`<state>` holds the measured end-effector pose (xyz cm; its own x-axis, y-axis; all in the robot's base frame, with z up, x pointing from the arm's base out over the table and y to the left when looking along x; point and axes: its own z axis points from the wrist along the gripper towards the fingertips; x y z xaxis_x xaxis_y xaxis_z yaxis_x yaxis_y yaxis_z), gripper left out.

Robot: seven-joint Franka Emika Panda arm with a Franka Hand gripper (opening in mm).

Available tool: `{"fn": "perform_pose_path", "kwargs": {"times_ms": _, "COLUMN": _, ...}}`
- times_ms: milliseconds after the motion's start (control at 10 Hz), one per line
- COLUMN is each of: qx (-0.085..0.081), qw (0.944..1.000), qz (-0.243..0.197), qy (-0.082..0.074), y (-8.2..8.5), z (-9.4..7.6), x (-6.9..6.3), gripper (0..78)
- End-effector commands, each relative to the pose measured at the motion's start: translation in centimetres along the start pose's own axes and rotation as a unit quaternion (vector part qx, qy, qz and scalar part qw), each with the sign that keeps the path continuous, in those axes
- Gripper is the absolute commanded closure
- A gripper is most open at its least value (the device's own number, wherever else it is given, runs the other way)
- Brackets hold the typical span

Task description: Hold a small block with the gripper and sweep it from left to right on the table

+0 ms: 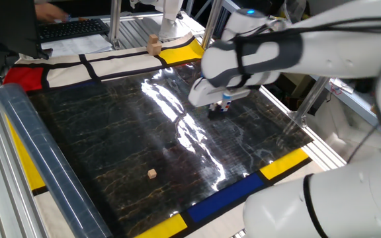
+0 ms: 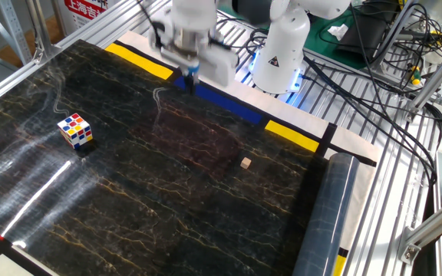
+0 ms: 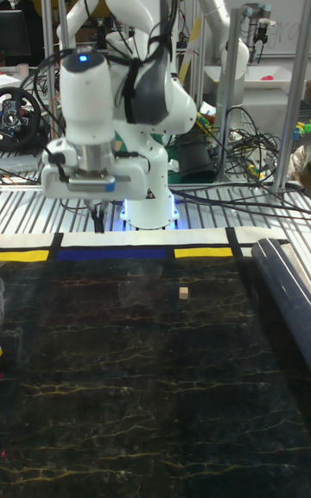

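Black marble table [image 2: 129, 222] lies before us, small block [image 2: 245, 162] resting on it. Our gripper [image 2: 189, 76] hangs high, well apart from it, holding nothing; jaws shut. We judge: descend squarely over the cube, pinch, sweep low.

The small block [image 1: 151, 174] is a tiny plain tan wooden cube, sitting flat on the table [image 1: 98, 132], a glossy black marble-patterned surface with brownish veins; the gripper [image 1: 214, 110], a small dark claw, hangs in the air well apart from the cube; its fingers are closed.
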<state>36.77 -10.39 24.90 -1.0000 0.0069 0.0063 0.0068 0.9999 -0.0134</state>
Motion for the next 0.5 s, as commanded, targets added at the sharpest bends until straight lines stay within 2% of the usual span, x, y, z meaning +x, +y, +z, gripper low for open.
{"fn": "perform_pose_path", "kwargs": {"times_ms": 100, "qx": -0.001, "qw": 0.9998, "qz": 0.013, "qy": -0.013, "y": -0.72, "z": -0.96, "x": 0.87, "gripper": 76.5}}
{"fn": "perform_pose_path", "kwargs": {"times_ms": 300, "qx": 0.000, "qw": 0.9999, "qz": 0.010, "qy": 0.000, "y": -0.48, "z": -0.74, "x": 0.72, "gripper": 76.5}}
{"fn": "perform_pose_path", "kwargs": {"times_ms": 500, "qx": 0.000, "qw": 0.9999, "qz": 0.010, "qy": 0.004, "y": -0.05, "z": -0.34, "x": 0.45, "gripper": 76.5}}
